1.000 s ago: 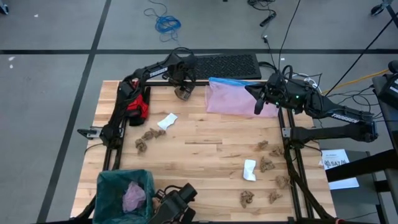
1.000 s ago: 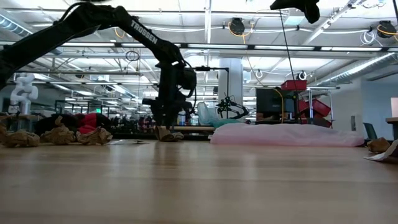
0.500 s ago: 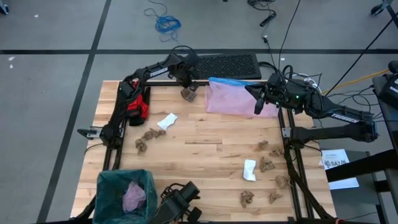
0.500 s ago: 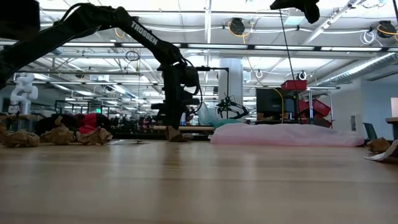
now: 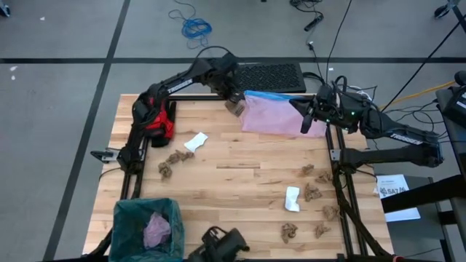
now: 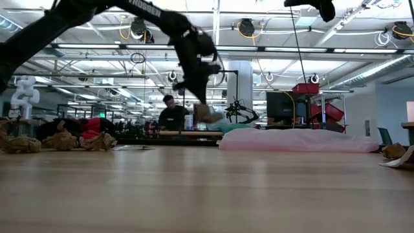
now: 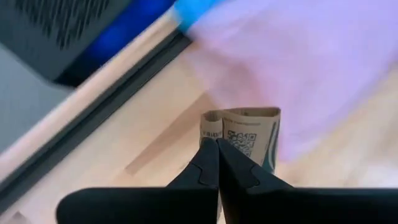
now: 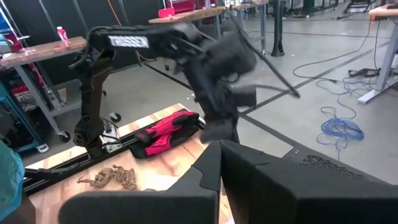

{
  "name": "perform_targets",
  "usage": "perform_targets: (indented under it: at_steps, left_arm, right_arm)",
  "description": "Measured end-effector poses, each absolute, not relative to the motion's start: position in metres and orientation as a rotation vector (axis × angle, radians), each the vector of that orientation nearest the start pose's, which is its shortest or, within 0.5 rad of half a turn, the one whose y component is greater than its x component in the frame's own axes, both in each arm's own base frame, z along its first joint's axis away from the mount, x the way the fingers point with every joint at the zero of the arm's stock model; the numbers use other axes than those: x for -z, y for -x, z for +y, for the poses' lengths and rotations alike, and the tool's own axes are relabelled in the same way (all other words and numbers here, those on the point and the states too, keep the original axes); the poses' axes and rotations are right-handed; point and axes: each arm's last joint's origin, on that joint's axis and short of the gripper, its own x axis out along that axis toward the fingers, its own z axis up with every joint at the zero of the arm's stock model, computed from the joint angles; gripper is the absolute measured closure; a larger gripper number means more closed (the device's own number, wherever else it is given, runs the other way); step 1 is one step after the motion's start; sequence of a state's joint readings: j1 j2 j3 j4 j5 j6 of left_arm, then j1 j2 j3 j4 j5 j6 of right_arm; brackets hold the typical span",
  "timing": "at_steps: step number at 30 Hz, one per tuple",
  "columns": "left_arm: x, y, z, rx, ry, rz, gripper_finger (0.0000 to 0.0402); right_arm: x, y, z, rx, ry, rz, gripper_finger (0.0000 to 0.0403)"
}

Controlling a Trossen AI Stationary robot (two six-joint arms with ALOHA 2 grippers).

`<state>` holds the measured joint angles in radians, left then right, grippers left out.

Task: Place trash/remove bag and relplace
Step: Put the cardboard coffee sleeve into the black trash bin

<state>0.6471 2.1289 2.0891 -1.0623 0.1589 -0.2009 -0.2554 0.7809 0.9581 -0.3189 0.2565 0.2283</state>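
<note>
My left gripper point(image 5: 234, 104) is at the table's far edge, beside the left end of the pale pink bag point(image 5: 280, 116), shut on a piece of brown printed paper point(image 7: 249, 132). In the low view the paper point(image 6: 206, 113) hangs well above the tabletop. The teal-green bag point(image 5: 145, 224) lines a bin at the near left corner, with a pink wad inside. My right gripper point(image 5: 306, 120) is shut with nothing between its fingers, high over the pink bag's right end point(image 6: 310, 6). My left gripper pinches the brown paper at one folded edge point(image 7: 210, 126) between its two fingertips. The fingers slant down from above. The paper is lifted clear of the table and sticks out beyond the fingertips.
Crumpled brown paper lies at the left point(image 5: 173, 159) and the near right point(image 5: 313, 191). White scraps point(image 5: 195, 142) point(image 5: 292, 198) lie between. A red thing point(image 5: 160, 120) sits by the left arm's base, a black grille point(image 5: 266, 76) beyond the far edge. A person point(image 6: 171, 115) shows far behind.
My left gripper has shut on the brown paper at the far edge, lifted it clear of the table and carried it toward the right edge, up to the pink bag's left end.
</note>
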Motion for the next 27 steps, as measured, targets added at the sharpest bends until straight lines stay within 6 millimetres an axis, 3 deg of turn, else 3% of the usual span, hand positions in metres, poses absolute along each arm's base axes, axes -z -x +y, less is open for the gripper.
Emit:
perform_targets:
  at_steps: [7, 14, 20, 27]
  left_arm:
    - [-0.358, -0.353, 0.215, -0.444, 0.542, 0.893, 0.0401]
    - [-0.422, -0.306, 0.132, -0.251, 0.560, 0.926, 0.0401]
    - [-0.451, -0.262, 0.070, -0.118, 0.681, 1.024, 0.0401]
    - [-0.465, -0.249, 0.012, 0.074, 0.786, 1.075, 0.0402]
  right_arm:
    - [-0.381, -0.144, -0.045, 0.523, -0.211, 0.061, 0.0403]
    - [-0.383, -0.141, -0.044, 0.521, -0.197, 0.055, 0.0403]
    - [-0.383, -0.141, -0.044, 0.521, -0.190, 0.057, 0.0403]
    - [-0.383, -0.141, -0.044, 0.521, -0.191, 0.056, 0.0403]
